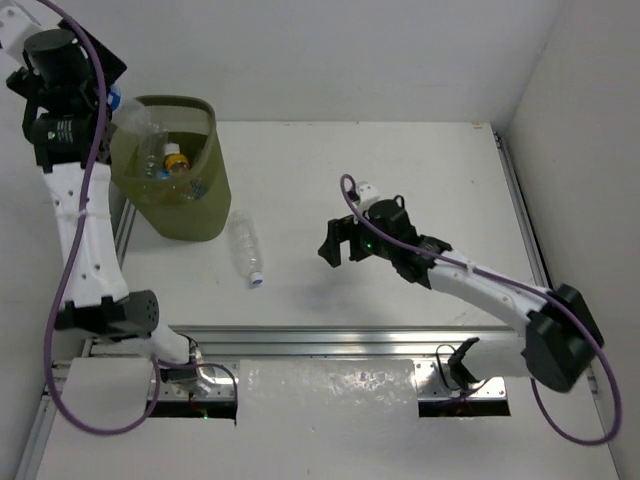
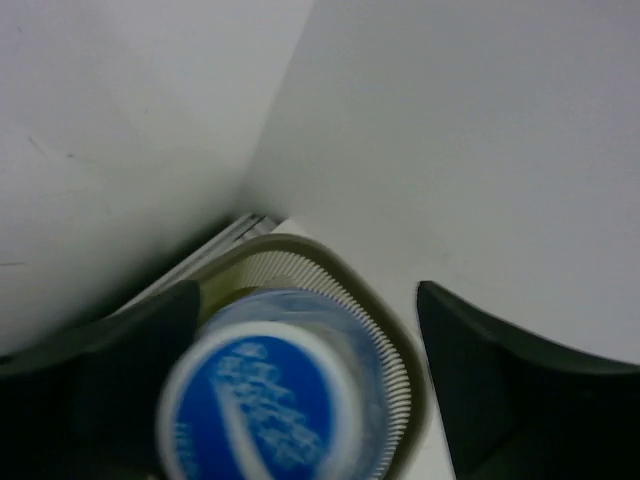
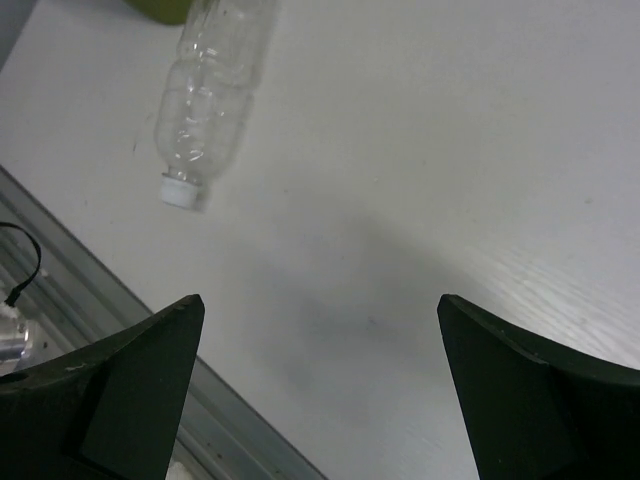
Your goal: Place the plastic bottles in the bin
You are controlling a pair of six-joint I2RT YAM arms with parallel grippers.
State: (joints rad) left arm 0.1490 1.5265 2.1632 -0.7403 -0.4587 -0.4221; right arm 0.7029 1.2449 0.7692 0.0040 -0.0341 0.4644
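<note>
**A:** Left pincer point(image 2: 305, 320), quick.

**B:** It's up over the bin point(image 1: 205, 190), far left corner of the table point(image 1: 400, 170). Fingers are spread wide. A blue-capped bottle point(image 2: 255, 405) sits between them, against one finger with a clear gap at the other. I'd say it's not clamped, so it looks like a drop.

**A:** How to do it well?

**B:** The bottle hangs near the bin's far-left rim. Keep it inside the rim line so it falls in rather than tipping off the edge. Let it fall free, then lift straight up before swinging away, since the rim is close under the fingers.

**A:** Right side?

**B:** Right pincer point(image 3: 320, 300) is fully open and holding nothing, hovering over mid-table. A clear bottle point(image 3: 210, 95) lies flat on the table just right of the bin, white cap pointing near. That's probably the next grab. Close across the body, not the cap, because it's round and likely to roll.

**A:** Anything in the bin?

**B:** A few bottles, including an orange bottle point(image 1: 175, 158).

**A:** Any text or brands?

**B:** There's white lettering on the blue cap, too blurred to read. The bottle on the table shows no label. Nothing else is legible.
</note>
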